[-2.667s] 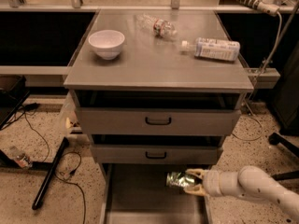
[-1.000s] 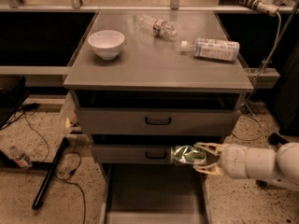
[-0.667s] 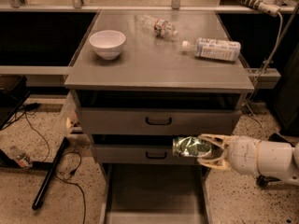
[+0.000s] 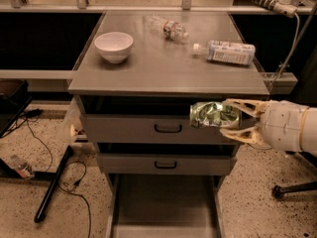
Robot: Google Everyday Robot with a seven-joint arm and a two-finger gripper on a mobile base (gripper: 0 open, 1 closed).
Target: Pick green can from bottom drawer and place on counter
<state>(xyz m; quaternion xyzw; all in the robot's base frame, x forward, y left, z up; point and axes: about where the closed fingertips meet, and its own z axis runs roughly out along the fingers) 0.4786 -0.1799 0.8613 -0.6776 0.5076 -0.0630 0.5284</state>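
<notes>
The green can [image 4: 214,115] is shiny, dented and lies on its side in my gripper [image 4: 232,118], which is shut on it. The gripper comes in from the right and holds the can in the air in front of the top drawer, just below the counter's front edge. The counter [image 4: 163,66] is the flat grey top of the cabinet. The bottom drawer [image 4: 163,207] is pulled open below, with its grey floor bare.
On the counter stand a white bowl [image 4: 114,46] at the left, a clear bottle [image 4: 168,28] at the back and a labelled bottle [image 4: 225,51] lying at the right. Two shut drawers with black handles [image 4: 167,129] sit under the counter. Cables and a black pole lie on the floor at left.
My gripper has lifted the green can up out of the bottom drawer, from drawer level to just below the counter's front edge, and shifted slightly right.
</notes>
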